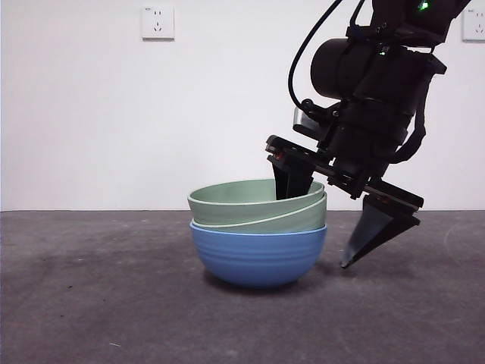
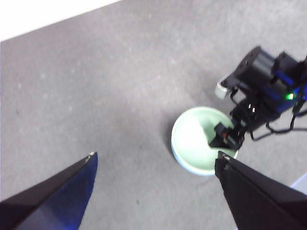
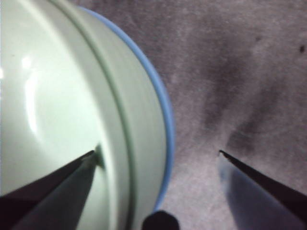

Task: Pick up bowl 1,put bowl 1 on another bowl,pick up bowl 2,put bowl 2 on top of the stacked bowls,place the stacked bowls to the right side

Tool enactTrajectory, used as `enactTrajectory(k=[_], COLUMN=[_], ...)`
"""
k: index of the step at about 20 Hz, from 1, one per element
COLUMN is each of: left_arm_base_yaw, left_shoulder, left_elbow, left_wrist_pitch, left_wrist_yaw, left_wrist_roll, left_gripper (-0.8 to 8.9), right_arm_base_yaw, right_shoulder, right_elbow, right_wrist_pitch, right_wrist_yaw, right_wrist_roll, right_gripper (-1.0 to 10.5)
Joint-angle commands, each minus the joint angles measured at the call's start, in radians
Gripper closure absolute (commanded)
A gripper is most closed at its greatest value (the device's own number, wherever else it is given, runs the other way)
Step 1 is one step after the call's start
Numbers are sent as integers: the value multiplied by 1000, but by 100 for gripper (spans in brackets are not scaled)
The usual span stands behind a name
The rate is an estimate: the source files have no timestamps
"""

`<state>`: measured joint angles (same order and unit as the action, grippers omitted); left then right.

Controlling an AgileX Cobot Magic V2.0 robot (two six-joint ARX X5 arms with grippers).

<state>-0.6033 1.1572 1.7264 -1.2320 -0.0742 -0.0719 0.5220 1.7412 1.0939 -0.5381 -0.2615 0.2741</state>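
The stacked bowls stand mid-table: the blue ribbed bowl [image 1: 258,258] holds two sage-green bowls. The lower green bowl [image 1: 299,218] sits nested in it. The upper green bowl [image 1: 246,199] lies on top, tilted up on its right side. My right gripper [image 1: 318,227] is open and straddles the stack's right rim, one jaw inside the upper bowl, the other outside and low beside the blue wall. In the right wrist view the green rims [image 3: 120,120] and blue rim [image 3: 165,110] run between the right gripper's [image 3: 157,153] jaws. My left gripper [image 2: 156,155] hangs open and holds nothing, high above the stack [image 2: 194,139].
The grey table [image 1: 91,288] stretches to both sides of the stack. A white wall with a socket [image 1: 158,23] stands behind. The right arm's black body [image 2: 264,88] reaches in over the bowls.
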Motion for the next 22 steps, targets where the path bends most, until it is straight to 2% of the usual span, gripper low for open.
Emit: enactTrajectory(k=[1,5,8,16,18,22], left_arm_base_yaw=[-4,-4,-4,-4,-4,-4], left_shoulder=[3,3,3,5,5,5], left_elbow=[-3,-3,-3,-3,-3,-3], left_wrist_pitch=[-17,-11,-11,-11,-11,-12], left_wrist_yaw=[-4,-4,-4,-4,-3,-3], left_wrist_roll=[-7,-7,-7,-6,-6,-6], left_gripper=[404,404,404,404,404,404], right_arm_base_yaw=[1,-4,-4,-26,-69,-216], right_shoulder=[6,5,4,-98,-152,-184], right_elbow=[0,0,0,2,5,5], right_wrist_pitch=[21,26,26,29,30,34], right_wrist_yaw=[-2,-3,-2,-1,2,6], right_wrist_roll=[6,5,5,5,5,-6], right_gripper=[702,796,960,959,959,959])
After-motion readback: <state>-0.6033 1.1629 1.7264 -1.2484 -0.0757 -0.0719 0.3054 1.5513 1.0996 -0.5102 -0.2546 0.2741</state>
